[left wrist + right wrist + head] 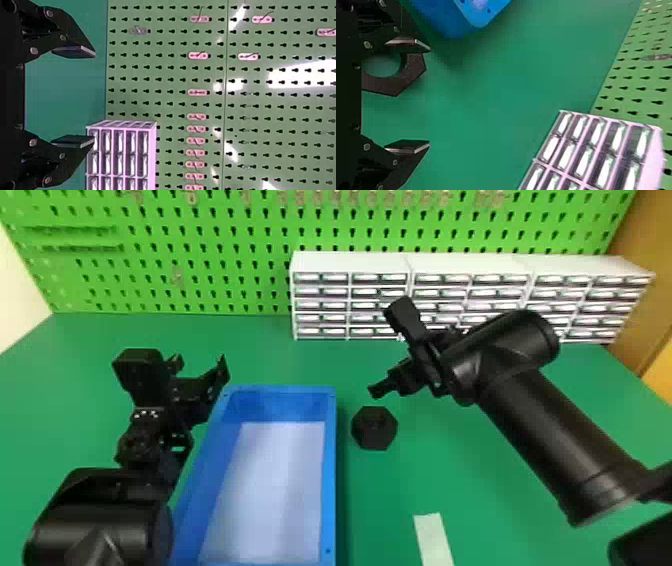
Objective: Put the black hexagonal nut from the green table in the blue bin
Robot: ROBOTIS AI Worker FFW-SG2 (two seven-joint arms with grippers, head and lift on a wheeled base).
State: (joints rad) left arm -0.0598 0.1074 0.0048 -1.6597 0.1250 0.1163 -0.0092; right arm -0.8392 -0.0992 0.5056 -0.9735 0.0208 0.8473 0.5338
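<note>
The black hexagonal nut (374, 429) lies on the green table (480, 470), just right of the blue bin (329, 490), not touching it. My right gripper (382, 387) is above and behind the nut. In the right wrist view the nut (413, 73) is partly behind the upper finger of my right gripper (429, 97), whose fingers are wide apart. Over the bin's left edge stands my left gripper (207, 405); in the left wrist view my left gripper (93, 97) is open with nothing between its fingers. A white sheet covers the bin's floor.
White drawer cabinets (350, 265) stand along the back of the table, behind my right gripper. A green pegboard (200, 250) rises at the back. A pale strip (434, 537) lies on the table near the front, right of the bin.
</note>
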